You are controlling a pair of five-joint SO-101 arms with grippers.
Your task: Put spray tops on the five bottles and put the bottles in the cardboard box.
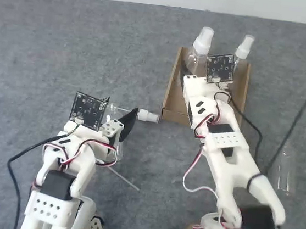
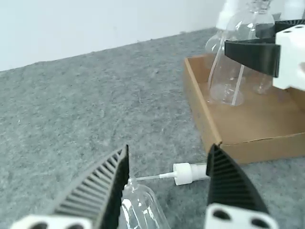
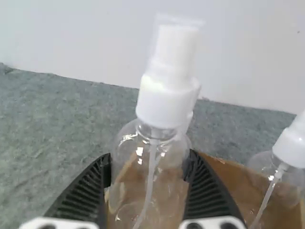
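Note:
My left gripper [image 2: 169,150] is open low over the carpet, with the neck of a clear topless bottle [image 2: 140,202] between its fingers. A loose white spray top [image 2: 187,172] lies just beyond, its thin tube pointing at that neck; from above the spray top [image 1: 148,115] lies beside the cardboard box [image 1: 169,89]. My right gripper [image 3: 147,164] is over the box, shut on a clear bottle [image 3: 148,143] wearing a white spray top [image 3: 169,81]. A second topped bottle [image 3: 281,176] stands next to it. This second bottle stands in the box's far end.
Another clear bottle without a top [image 1: 286,168] lies on the grey carpet at the far right. A thin loose tube [image 1: 123,177] lies in front of the left arm. A black cable [image 1: 292,130] runs across the carpet right of the box.

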